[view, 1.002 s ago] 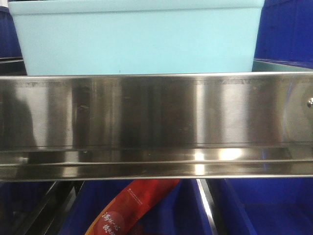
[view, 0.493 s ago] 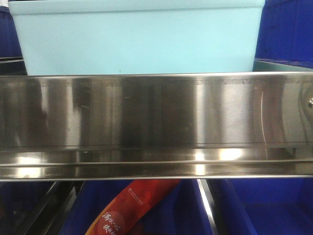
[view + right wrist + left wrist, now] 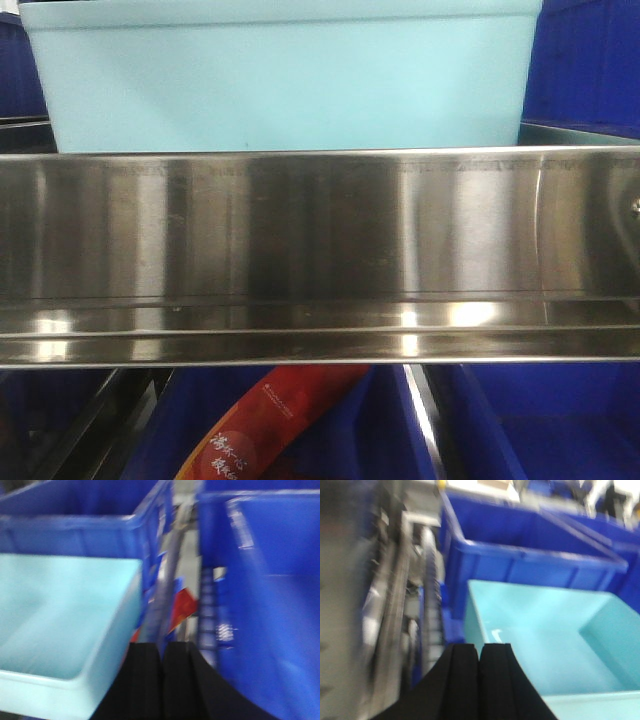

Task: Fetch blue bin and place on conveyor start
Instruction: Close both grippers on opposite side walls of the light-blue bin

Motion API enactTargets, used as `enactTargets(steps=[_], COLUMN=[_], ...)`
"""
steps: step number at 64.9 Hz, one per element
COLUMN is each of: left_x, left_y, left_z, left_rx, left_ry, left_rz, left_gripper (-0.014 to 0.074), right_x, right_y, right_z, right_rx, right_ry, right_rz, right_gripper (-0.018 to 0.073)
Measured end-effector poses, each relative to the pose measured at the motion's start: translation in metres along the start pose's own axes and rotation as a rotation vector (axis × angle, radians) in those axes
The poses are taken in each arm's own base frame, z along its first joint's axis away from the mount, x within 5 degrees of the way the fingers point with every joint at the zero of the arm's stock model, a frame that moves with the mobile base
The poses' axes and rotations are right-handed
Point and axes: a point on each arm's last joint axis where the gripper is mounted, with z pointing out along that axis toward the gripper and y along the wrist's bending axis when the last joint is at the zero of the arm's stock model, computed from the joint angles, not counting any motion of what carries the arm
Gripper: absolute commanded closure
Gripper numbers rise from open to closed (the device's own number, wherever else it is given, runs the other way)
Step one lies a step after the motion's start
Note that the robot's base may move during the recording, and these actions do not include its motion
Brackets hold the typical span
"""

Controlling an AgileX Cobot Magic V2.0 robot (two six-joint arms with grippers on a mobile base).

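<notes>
On shelf, behind steel rail [image 3: 320, 240]: blue bin [image 3: 280, 85], upright, open-topped, dark blue crates [image 3: 585, 60] either side.

Left wrist view: left gripper [image 3: 480, 652] has fingers pressed together, nothing between them. Tips at bin's left wall; bin interior lies ahead and to picture-right. View blurred.

Right wrist view: right gripper [image 3: 162, 650] likewise closed, empty. Bin just to picture-left, its corner beside fingers; contact cannot be told.

Below rail: red packet [image 3: 270, 420] with white Chinese characters and a finer print line, neither legible.
</notes>
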Motion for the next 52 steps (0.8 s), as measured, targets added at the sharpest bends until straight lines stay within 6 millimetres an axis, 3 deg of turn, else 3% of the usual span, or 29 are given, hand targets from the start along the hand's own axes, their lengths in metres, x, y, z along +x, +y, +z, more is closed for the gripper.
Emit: enactTargets(steps=[12,22,41,52], left_x=[-0.015,-0.024,-0.031,-0.028], left_y=[-0.020,-0.031,-0.043,-0.043], left_z=[0.064,0.105,0.153,0.173], left_rx=[0.064,-0.009,-0.194,-0.221], left_ry=[0.132,0.188,0.282,0.320], left_rz=[0.073,0.070,0.023,-0.012], left_gripper=[0.0708,0.0708,0.0708,0.0708], right_x=[-0.011,-0.020,-0.027,-0.030], right_y=[0.024,0.026,0.034,0.048], right_z=[0.047,0.081,0.149,0.171], right_rx=[-0.102,-0.095,0.071,0.151], right_ry=[0.091,0.137,0.293,0.364], right_rz=[-0.014,0.067,0.097,0.081], right_gripper=[0.0718,0.0700,0.0700,0.0701])
